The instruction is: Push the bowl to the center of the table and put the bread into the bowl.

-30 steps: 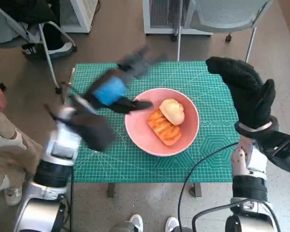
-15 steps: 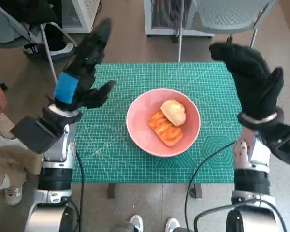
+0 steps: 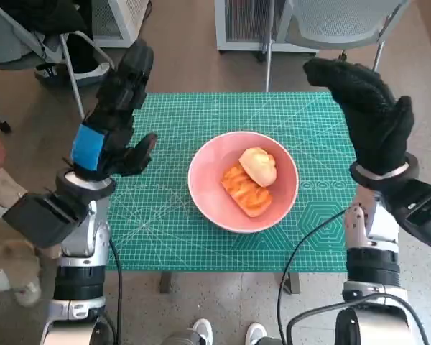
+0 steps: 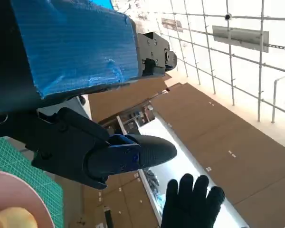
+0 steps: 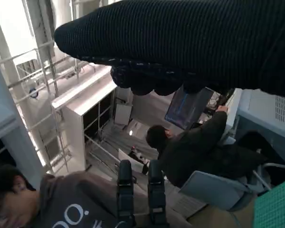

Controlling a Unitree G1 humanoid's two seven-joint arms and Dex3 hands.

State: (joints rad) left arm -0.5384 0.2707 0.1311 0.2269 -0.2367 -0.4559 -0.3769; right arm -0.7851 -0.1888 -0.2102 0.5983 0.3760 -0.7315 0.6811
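The oblong orange-glazed bread (image 3: 245,190) is lying in the pink round bowl (image 3: 210,192), pointing diagonally; the left hand (image 3: 113,122) and right hand (image 3: 366,118) are hovering spread, empty.

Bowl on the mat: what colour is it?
Pink; the bowl shows best in the head view, holding the bread.

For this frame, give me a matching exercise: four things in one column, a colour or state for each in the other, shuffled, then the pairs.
Things:
1. bowl
2. mat
3. left hand
4. right hand

Descriptions:
A. green, with a grid
B. gloved, raised, holding nothing
C. pink, with bread in it
D. blue tape on its back

Pairs: 1-C, 2-A, 3-D, 4-B
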